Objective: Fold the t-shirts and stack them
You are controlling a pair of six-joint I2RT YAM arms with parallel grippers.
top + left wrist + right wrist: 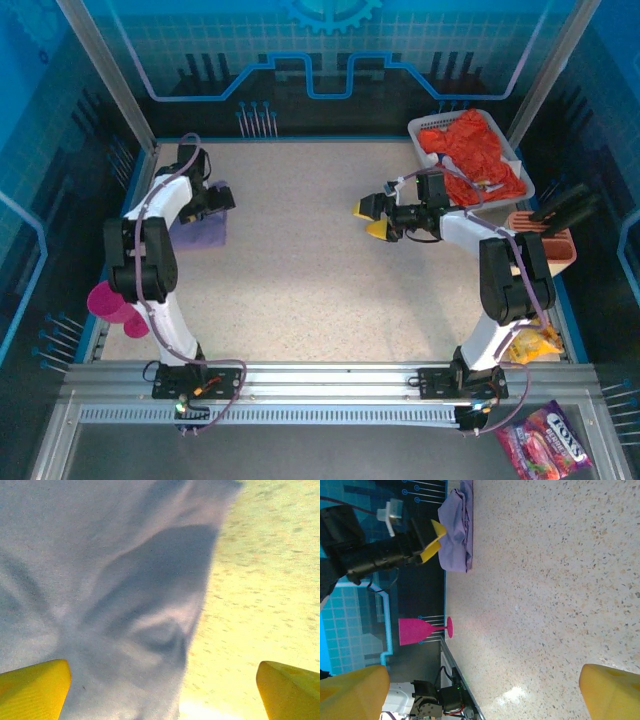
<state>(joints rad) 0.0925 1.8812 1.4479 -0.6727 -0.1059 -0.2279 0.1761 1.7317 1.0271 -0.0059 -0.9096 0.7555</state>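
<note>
**Two matching arms.** Left arm (pixel 150 258) and right arm (pixel 508 275): white link shells alternate with black joint housings. A lilac cable (pixel 152 190) runs along each arm down to a black base block (pixel 190 378) bearing small green and red lights (pixel 183 405). Left tool (pixel 162 690) and right tool (pixel 372 218): black bodies with yellow, wedge-shaped fingers (pixel 357 690).

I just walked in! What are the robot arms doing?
They are folding t-shirts. The left tool hangs open over a bunched lavender-purple cloth t-shirt at the left edge of the speckled table. The right tool, open too, holds nothing. A crumpled orange-red cloth t-shirt waits in the white slatted plastic basket.
</note>
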